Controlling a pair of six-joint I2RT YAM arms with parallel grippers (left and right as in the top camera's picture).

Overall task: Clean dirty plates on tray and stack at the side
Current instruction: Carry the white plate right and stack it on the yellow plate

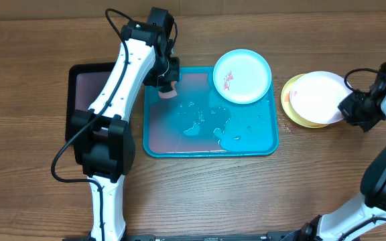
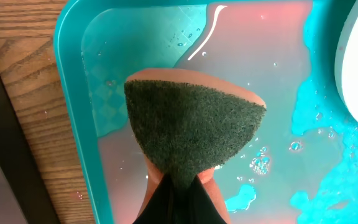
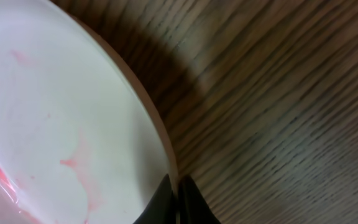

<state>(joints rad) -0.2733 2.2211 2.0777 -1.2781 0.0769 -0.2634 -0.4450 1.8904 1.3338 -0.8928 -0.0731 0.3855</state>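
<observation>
Nearest us on the bench lay the tray, its floor wet with water that looked pink toward the far side. To its right, off the tray, the yellow plate sat on the bench with the white plate on top of it, set a little to the right. The right hand was closed on the white plate's right rim, and faint pink smears showed on that plate. A black tray stood just left of the tray. Farther on, the left hand was clamped on a sponge, green pad facing the wrist camera, over the tray's far left part; we could not tell whether it touched the floor. In the tray's far right corner lay another white plate, marked with a red smear.
</observation>
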